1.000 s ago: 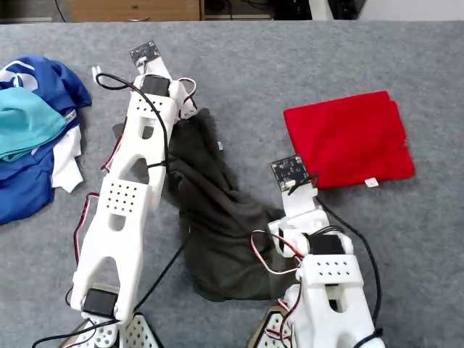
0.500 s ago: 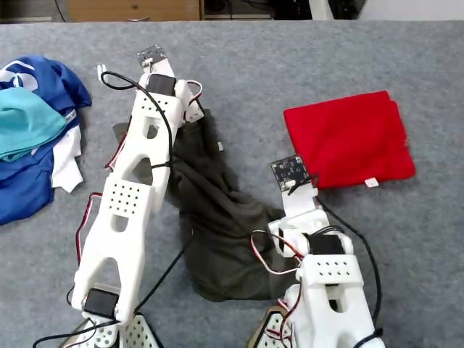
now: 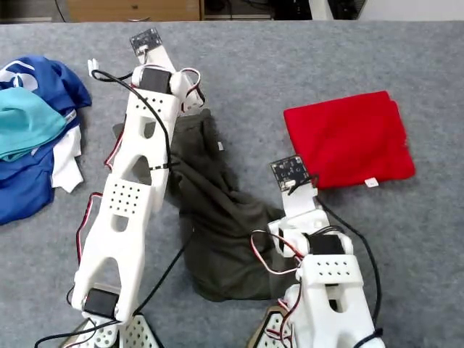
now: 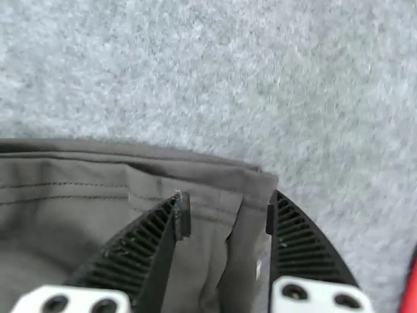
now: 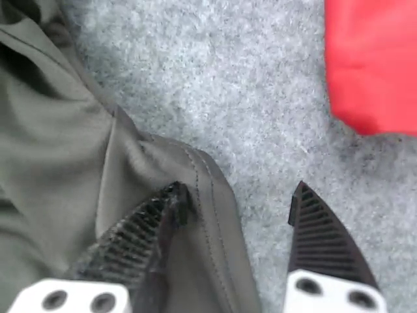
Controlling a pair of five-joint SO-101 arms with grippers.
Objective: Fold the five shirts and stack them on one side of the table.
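Observation:
A crumpled dark olive shirt [image 3: 217, 217] lies mid-table between the two arms. In the left wrist view my left gripper [image 4: 225, 212] is open, its jaws straddling a folded hem corner of that shirt [image 4: 130, 189] at its far end. My right gripper [image 5: 238, 195] is also open. One finger [image 5: 153, 222] rests over the shirt's stitched edge [image 5: 195, 189], the other over bare grey cloth. A folded red shirt [image 3: 346, 138] lies at the right, and its corner [image 5: 371, 59] shows in the right wrist view.
A loose pile of blue, teal and white shirts [image 3: 29, 130] sits at the left edge. Grey felt covers the table [image 3: 290, 65]. Cables trail beside both arms. The far edge meets wooden furniture [image 3: 134, 9].
The left arm's wrist has shifted a little toward the far edge of the table. The right arm and the shirts have stayed put.

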